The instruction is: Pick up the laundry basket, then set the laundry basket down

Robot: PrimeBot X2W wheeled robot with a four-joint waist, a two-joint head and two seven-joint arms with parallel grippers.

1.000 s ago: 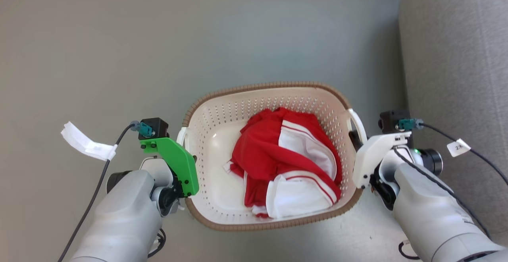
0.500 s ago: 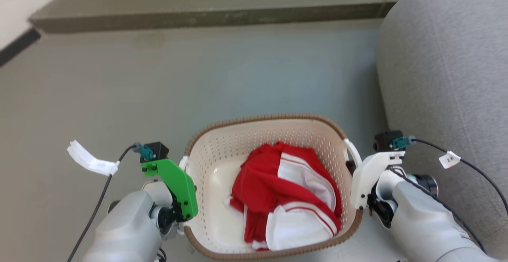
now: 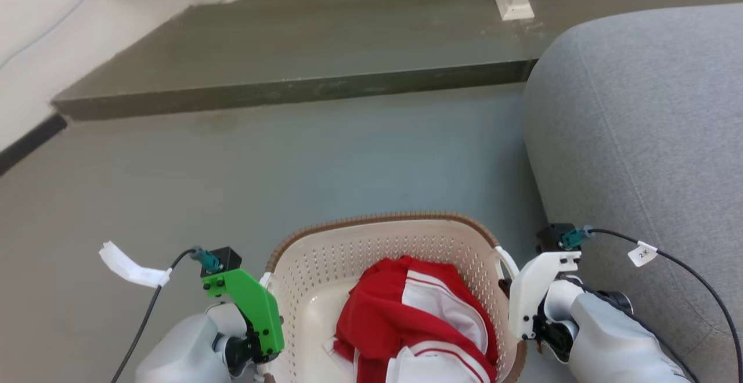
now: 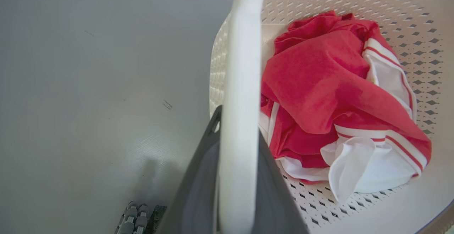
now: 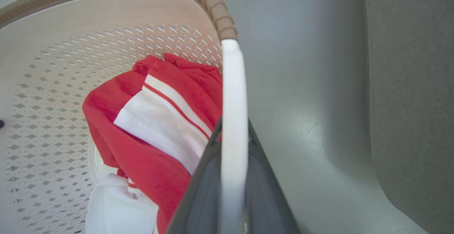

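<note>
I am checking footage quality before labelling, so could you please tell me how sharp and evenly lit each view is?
Head view: sharp, soft even light, laundry basket cropped by the bottom edge. Left wrist view: the white left handle is near the lens and blurred; the red-and-white garment is sharp. Right wrist view: the right handle is blurred likewise, with a pale sheen on the floor.

Between our left claw (image 4: 238, 127) and right claw (image 5: 233, 127), the laundry basket (image 3: 371, 219) is cut off by the lower edge; the claws' housings partly hide our fingers (image 4: 198, 191).
</note>
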